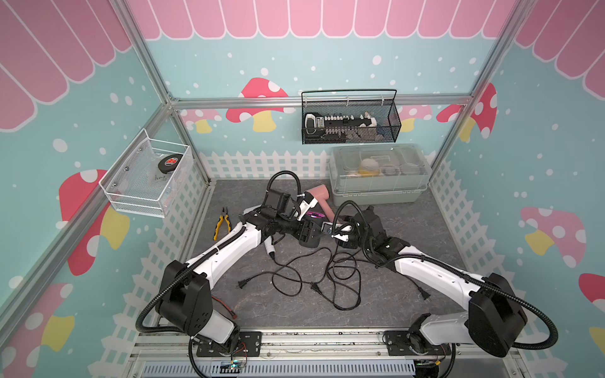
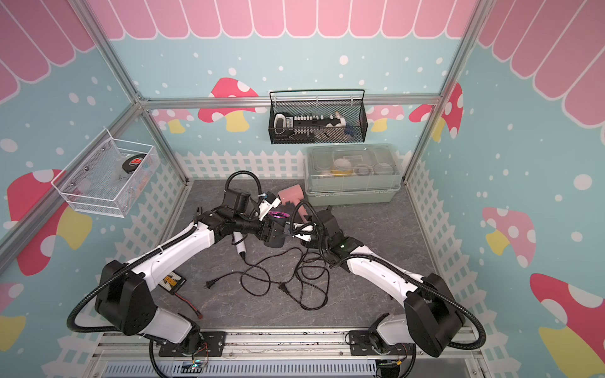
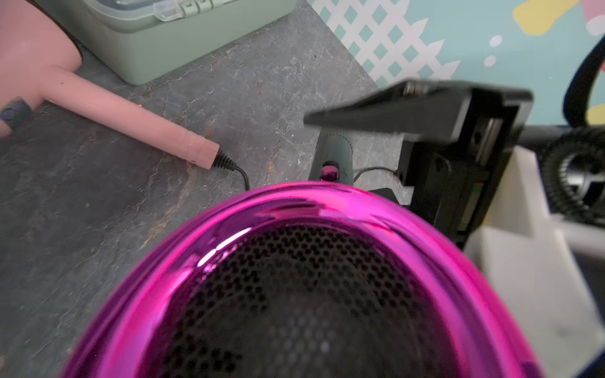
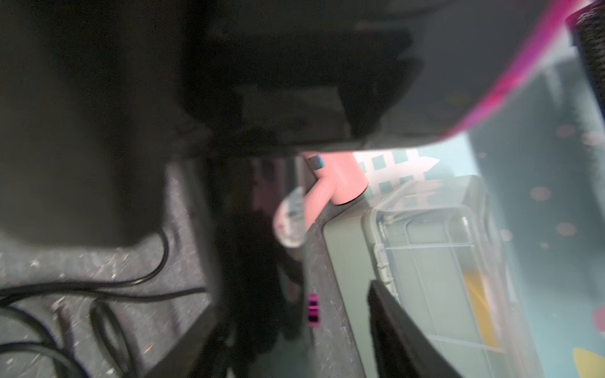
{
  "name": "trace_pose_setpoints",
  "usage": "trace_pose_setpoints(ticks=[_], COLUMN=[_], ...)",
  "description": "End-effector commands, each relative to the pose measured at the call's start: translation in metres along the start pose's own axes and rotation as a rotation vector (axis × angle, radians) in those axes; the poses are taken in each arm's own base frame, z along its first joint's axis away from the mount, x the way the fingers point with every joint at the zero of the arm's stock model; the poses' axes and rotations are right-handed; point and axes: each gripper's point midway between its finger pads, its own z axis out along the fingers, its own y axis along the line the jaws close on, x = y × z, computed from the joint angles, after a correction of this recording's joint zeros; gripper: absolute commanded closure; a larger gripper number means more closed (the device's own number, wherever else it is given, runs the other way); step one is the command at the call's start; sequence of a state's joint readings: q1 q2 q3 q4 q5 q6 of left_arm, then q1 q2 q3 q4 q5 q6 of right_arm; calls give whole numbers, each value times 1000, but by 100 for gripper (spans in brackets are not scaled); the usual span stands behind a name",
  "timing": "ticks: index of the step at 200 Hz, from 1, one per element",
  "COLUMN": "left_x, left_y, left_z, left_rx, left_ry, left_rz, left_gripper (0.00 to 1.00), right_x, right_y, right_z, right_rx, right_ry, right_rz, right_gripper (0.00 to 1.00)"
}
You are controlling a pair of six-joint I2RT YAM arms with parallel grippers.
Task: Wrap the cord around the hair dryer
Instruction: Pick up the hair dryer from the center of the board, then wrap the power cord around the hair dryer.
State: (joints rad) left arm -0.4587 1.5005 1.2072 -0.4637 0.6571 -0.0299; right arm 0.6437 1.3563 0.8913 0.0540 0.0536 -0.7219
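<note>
Left tool (image 1: 307, 229) grips the dryer (image 3: 311, 294); right tool (image 1: 330, 228) seems released beside its handle; cord (image 1: 288, 278) lies loose on bench (image 1: 409, 229).

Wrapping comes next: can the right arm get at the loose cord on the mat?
Likely yes: the right gripper is open, gripping nothing, and the cord lies uncovered close by.

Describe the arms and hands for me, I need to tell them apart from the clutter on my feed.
The left arm and right arm match: white moulded links, rounded black joint housings and black ribbed conduit looping outside each. The left hand and right hand have black bodies with small white brackets. The right one's black fingers taper to wedges. I can read no lettering.
</note>
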Motion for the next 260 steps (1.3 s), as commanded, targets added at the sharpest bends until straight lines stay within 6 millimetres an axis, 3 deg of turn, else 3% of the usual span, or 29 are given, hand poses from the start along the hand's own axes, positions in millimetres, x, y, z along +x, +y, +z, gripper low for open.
trace_pose_setpoints(ticks=[1, 13, 36, 75, 117, 163, 220, 260], left_x=[-28, -39, -57, -92, -117, -134, -135, -133], left_y=[-3, 8, 12, 3, -5, -2, -2, -1], left_z=[-43, -65, -99, -151, -185, -210, -213, -211], left_rx=[-82, -135, -230, -340, -402, -464, -463, -456], left_ry=[-99, -148, -236, -370, -458, -507, -512, -507], left_rz=[60, 44, 54, 107, 143, 169, 172, 168], left_gripper=[100, 100, 100, 100, 100, 100, 100, 100], right_x=[-21, -16, -3, 33, 72, 71, 88, 82], right_y=[-66, -79, -99, -106, -67, -22, 25, 45], right_z=[-24, -32, -47, -57, -33, -28, -7, -3], right_rx=[181, 202, 231, 253, 135, -34, -240, -367], right_ry=[-81, -84, -92, -45, 120, 104, 232, 243], right_rz=[143, 219, 375, 563, 692, 774, 797, 798], right_gripper=[25, 23, 20, 15, 16, 19, 26, 33])
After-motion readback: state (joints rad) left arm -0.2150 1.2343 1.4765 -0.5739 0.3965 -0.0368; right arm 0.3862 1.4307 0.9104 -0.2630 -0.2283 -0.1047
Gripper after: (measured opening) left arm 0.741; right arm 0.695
